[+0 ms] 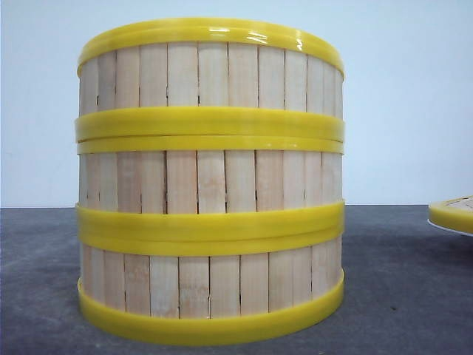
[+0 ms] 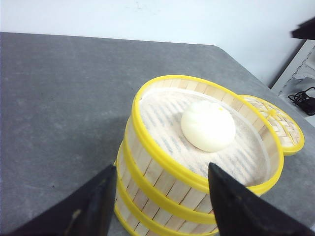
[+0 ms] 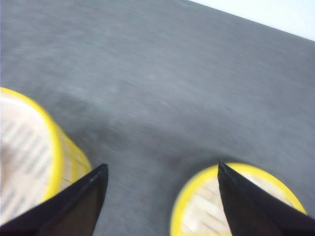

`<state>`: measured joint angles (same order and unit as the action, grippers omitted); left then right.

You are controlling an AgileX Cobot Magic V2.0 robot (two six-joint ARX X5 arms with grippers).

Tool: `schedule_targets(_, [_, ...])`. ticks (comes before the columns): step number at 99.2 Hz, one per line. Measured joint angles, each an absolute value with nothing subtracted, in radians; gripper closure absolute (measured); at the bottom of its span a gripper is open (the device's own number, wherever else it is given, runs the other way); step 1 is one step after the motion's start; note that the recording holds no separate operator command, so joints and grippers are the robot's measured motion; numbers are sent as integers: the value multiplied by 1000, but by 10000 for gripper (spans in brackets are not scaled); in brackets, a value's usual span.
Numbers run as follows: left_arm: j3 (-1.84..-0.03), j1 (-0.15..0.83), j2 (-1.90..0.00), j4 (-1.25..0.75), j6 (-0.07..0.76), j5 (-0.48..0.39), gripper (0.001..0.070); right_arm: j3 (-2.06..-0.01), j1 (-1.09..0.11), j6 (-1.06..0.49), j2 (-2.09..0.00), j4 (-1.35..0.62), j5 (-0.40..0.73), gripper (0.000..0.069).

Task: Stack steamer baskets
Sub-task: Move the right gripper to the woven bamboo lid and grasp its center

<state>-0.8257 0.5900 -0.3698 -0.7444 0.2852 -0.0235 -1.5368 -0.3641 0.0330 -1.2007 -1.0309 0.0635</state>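
Three steamer baskets (image 1: 211, 181) stand stacked one on another in the middle of the front view, pale slats between yellow rims. From the left wrist view the stack (image 2: 197, 162) shows from above, with a white bun (image 2: 207, 125) on the liner of the top basket. My left gripper (image 2: 161, 174) is open, above and just short of the stack's near wall, holding nothing. In the right wrist view the stack's top rim (image 3: 51, 147) sits at one edge. My right gripper (image 3: 162, 172) is open over bare table between the stack and the lid, empty.
A flat yellow-rimmed woven lid (image 2: 275, 123) lies beside the stack, also seen as the lid (image 1: 452, 214) at the right edge and the lid (image 3: 206, 206) under my right fingers. Grey table (image 2: 59, 98) ends at a white wall; cables and a shelf (image 2: 302, 78) stand beyond.
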Motion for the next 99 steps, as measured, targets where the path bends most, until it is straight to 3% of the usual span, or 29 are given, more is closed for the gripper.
schedule_targets(37, [-826, 590, -370, -736, 250, -3, 359, -1502, -184, 56, -1148, -1128, 57, 253])
schedule_targets(78, [-826, 590, -370, -745, 236, -1, 358, -1097, 25, 84, -1192, -890, 20, 254])
schedule_targets(99, [-826, 590, -370, -750, 236, -1, 359, -1020, 50, 102, -1250, -815, 20, 390])
